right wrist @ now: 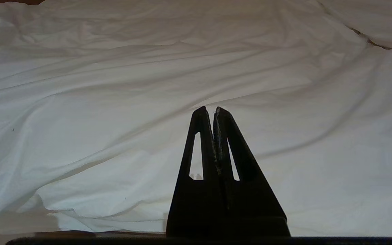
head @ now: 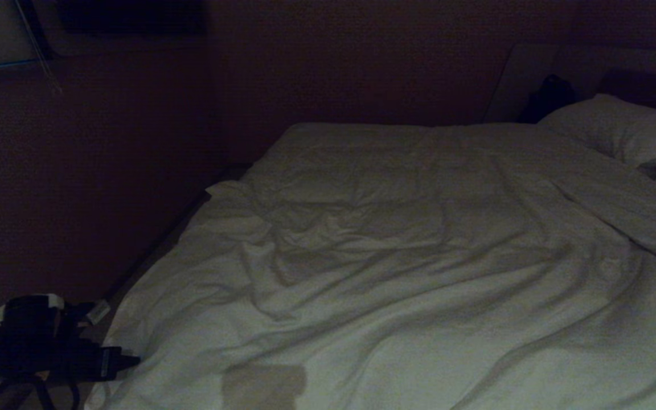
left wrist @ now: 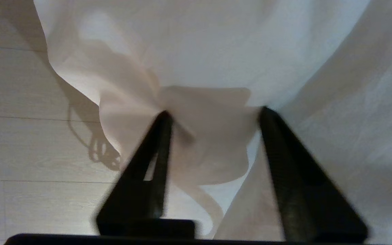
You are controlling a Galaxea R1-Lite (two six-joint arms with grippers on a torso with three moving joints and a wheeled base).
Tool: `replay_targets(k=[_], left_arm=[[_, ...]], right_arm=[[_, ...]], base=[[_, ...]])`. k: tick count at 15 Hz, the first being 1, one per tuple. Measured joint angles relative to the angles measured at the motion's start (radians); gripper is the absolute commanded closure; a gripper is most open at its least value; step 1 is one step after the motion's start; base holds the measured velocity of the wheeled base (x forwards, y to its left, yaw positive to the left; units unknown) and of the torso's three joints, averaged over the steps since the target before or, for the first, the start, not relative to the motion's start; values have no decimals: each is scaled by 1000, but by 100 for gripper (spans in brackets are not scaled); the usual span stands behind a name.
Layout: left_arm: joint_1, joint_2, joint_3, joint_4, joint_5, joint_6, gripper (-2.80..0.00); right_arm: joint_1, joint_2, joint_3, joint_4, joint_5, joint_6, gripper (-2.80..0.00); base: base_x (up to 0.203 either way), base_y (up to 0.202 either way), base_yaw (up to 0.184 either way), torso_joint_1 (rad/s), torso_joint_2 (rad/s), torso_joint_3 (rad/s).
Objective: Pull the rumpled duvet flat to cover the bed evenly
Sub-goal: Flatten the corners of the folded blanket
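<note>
The white duvet (head: 396,256) lies rumpled over the bed (head: 160,247), with long creases running across it. Its near left corner hangs over the bed's side. My left gripper (head: 128,360) is at that corner, low on the left of the head view. In the left wrist view its fingers (left wrist: 163,136) stand apart, and a hanging fold of the duvet (left wrist: 209,143) lies between them. My right gripper (right wrist: 209,109) is shut with nothing in it. It hovers over the duvet (right wrist: 114,102) and does not show in the head view.
A white pillow (head: 618,128) lies at the head of the bed, far right, below a dark headboard (head: 647,80). A dark wall (head: 106,171) runs along the bed's left side. Pale wooden floor (left wrist: 19,143) lies under the hanging corner.
</note>
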Motion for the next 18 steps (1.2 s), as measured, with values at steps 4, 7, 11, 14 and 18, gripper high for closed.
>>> replay_targets(k=[4,7,11,14,18], left_arm=[[0,0,1,-3,0,-1,0],[0,4,7,-36,0,1,0],[1,-2,0,-33,-1,-26,0],[40,-56,-55,-16,-2,-167,0],[129,-121,-88,66,0,-209,0]], right_arm=[[0,0,0,0,0,0,0],[0,0,0,0,0,0,0],[0,0,0,0,0,0,0],[0,0,0,0,0,-1,0],[0,0,0,0,0,0,0]], base=[[0,0,0,0,0,0],[0,0,0,0,0,0],[0,0,0,0,0,0],[0,0,0,0,0,0],[0,0,0,0,0,0]])
